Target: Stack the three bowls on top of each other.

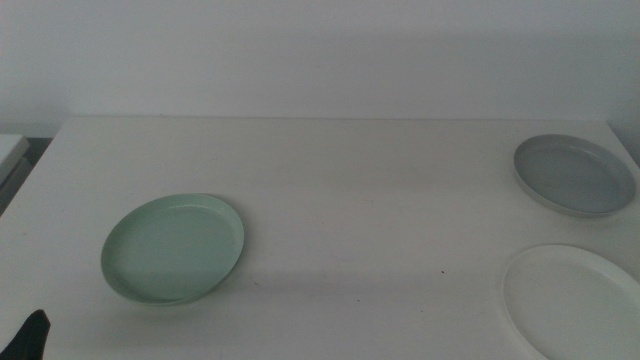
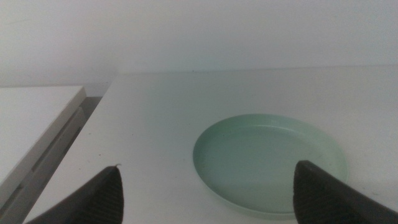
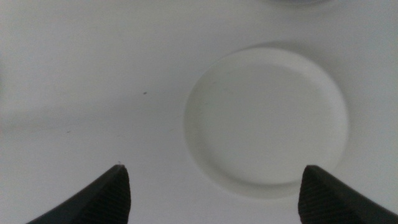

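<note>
The mint green bowl (image 1: 173, 247) lies on the table's left side; the left wrist view shows it (image 2: 267, 163) just ahead of my left gripper (image 2: 208, 186), which is open and empty. Only a dark tip of the left gripper (image 1: 30, 335) shows at the middle view's bottom left corner. The grey bowl (image 1: 574, 174) lies at the far right. The white bowl (image 1: 572, 300) lies in front of it, at the near right. In the right wrist view the white bowl (image 3: 266, 121) lies below my right gripper (image 3: 214, 186), which is open and empty. The right arm is out of the middle view.
The white table (image 1: 340, 200) runs to a pale wall at the back. A second white surface (image 2: 31, 124) stands lower off the table's left edge, with a dark gap between them. A sliver of the grey bowl (image 3: 292, 2) shows in the right wrist view.
</note>
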You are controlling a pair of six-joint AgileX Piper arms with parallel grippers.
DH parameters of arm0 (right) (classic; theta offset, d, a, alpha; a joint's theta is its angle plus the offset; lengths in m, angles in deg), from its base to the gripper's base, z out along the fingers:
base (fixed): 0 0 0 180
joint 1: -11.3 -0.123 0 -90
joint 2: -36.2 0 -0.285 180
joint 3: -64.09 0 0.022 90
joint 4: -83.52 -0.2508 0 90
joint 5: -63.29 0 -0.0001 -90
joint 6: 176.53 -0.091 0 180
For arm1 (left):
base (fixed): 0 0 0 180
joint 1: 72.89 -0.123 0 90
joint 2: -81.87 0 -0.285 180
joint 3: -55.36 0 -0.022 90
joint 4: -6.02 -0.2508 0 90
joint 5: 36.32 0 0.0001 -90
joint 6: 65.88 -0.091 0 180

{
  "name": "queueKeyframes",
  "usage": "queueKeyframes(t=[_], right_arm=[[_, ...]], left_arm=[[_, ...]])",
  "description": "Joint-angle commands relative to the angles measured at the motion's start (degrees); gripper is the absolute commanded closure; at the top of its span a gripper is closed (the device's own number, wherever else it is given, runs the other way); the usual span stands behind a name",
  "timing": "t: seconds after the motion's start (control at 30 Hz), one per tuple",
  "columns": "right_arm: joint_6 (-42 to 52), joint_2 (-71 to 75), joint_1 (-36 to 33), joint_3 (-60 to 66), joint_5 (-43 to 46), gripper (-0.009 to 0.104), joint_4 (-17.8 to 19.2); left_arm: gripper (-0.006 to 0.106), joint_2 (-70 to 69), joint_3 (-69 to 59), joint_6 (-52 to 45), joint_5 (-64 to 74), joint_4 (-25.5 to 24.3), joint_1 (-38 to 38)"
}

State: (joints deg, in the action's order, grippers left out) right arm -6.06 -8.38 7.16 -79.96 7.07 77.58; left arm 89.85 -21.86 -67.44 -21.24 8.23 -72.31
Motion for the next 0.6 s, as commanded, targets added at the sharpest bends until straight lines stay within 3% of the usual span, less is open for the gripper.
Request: queueKeyframes(t=[0.0, 0.13, 0.37, 0.47, 0.57], right_arm=[[-0.84, -1.85, 0.20, -0.91, -1.21, 0.002, -2.14], [-0.94, -2.30, 0.20, -0.91, -0.85, 0.002, -4.58], [-1.12, -2.43, 0.20, -0.95, -2.58, 0.002, -5.10], [-7.69, -3.93, 0.20, -1.53, -5.53, 0.002, -5.84], [-7.82, -8.08, 0.20, -2.52, -6.98, 0.002, -2.83]], left_arm=[[0.007, -0.19, 0.01, -0.01, -0.77, 0.08, 0.00], [0.007, -0.19, 0.01, -0.01, -0.77, 0.08, 0.00], [0.007, -0.19, 0.01, -0.01, -0.77, 0.08, 0.00], [0.007, -0.19, 0.01, -0.01, -0.77, 0.08, 0.00], [0.007, -0.19, 0.01, -0.01, -0.77, 0.08, 0.00]])
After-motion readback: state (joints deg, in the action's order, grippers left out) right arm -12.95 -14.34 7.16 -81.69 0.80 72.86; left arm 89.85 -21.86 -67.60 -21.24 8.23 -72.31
